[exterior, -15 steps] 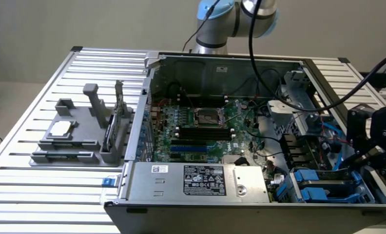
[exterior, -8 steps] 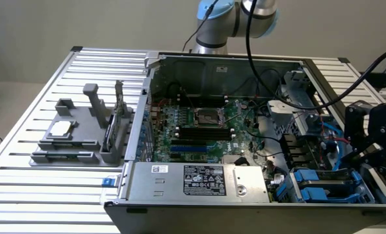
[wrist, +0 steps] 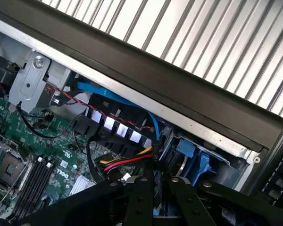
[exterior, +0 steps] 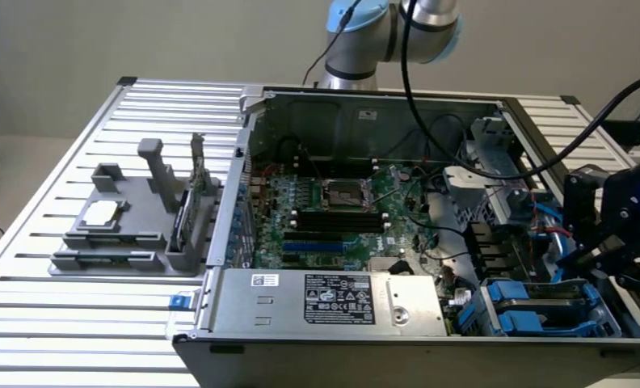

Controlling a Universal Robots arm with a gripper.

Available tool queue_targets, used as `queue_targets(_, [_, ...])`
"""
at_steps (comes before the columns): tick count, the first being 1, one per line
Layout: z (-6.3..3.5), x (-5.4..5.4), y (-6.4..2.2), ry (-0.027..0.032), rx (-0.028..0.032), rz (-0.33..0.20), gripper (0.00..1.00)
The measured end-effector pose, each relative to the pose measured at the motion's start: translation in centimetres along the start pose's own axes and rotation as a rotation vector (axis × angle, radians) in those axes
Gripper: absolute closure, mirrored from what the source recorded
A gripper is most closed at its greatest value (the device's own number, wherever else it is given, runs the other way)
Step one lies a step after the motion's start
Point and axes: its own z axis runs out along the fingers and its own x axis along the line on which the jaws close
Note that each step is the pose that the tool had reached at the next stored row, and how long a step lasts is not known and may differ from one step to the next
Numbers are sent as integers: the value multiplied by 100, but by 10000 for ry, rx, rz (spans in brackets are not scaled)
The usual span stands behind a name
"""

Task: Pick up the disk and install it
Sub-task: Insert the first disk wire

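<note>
Gripper (wrist: 158,186) low beside drive bay (exterior: 520,297)

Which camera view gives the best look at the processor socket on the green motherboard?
The exterior view. There the processor socket is seen whole, from above, in the middle of the motherboard. The wrist view shows the same socket at the border of the picture and at a slant, so less of it can be read.
</note>
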Motion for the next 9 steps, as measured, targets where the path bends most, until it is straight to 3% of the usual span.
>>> queue_targets(9, [1,2,-1,-95,-171,1182,84])
